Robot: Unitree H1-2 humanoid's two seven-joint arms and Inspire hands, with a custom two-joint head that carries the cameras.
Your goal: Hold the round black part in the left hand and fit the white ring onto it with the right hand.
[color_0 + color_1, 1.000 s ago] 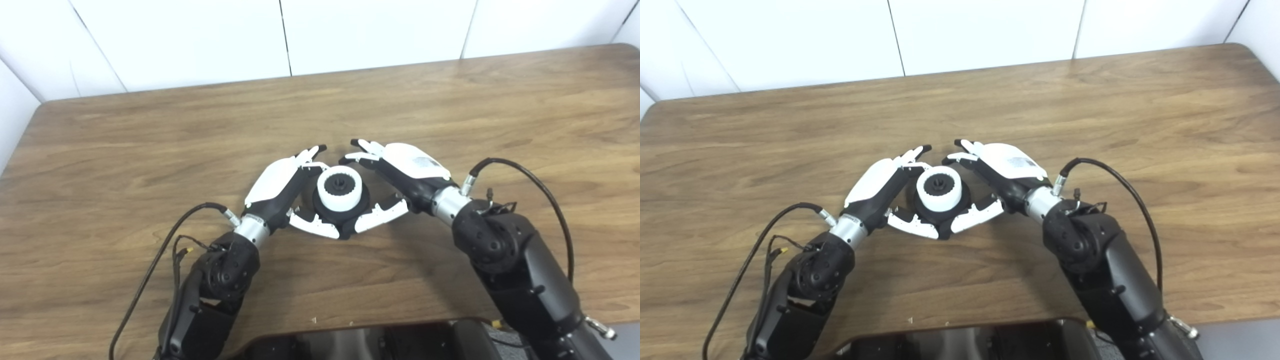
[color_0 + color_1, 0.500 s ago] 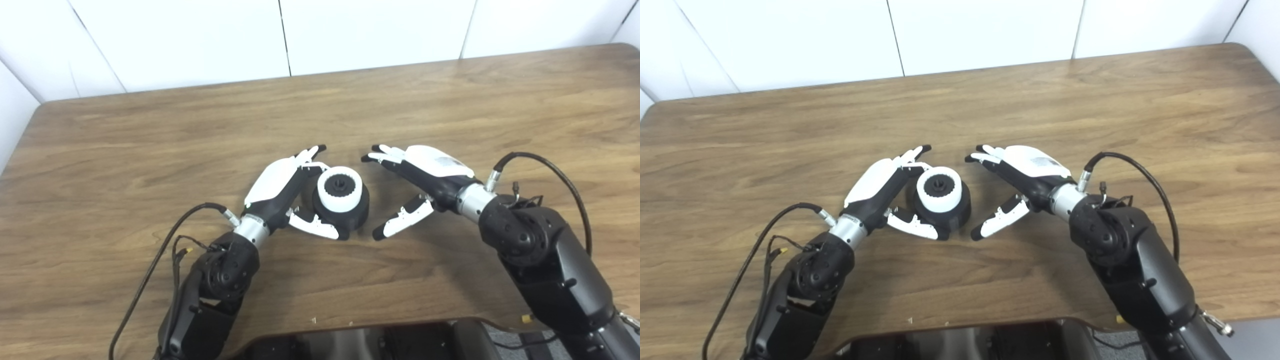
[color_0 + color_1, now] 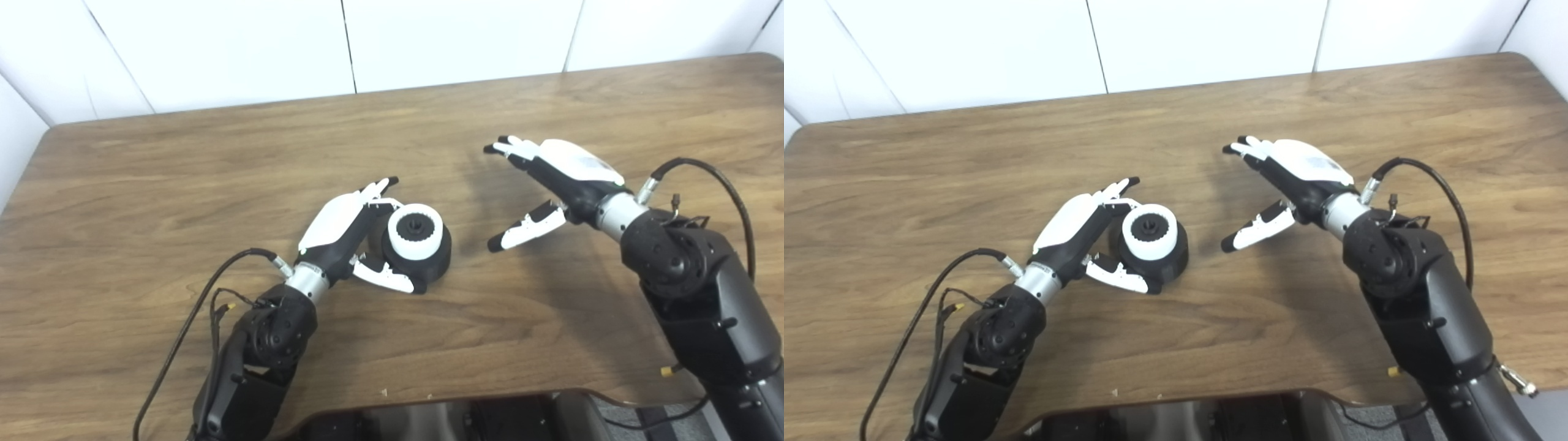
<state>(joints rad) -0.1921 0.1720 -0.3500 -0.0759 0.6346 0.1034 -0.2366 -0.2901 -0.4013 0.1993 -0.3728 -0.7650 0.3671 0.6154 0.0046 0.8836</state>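
The round black part rests on the wooden table near the middle. The white ring sits on top of it, around a black toothed hub. My left hand cups the part from its left side, fingers curled behind it and thumb pressed against its front. My right hand hovers open to the right of the part, well apart from it, fingers spread and nothing in it.
Black cables loop from both forearms, one by the left wrist and one by the right wrist. The robot's dark body fills the bottom edge. White wall panels stand behind the table's far edge.
My right hand has let go of the ring and part, opened, and drawn back to the right and upward. The left hand and the part have stayed put.
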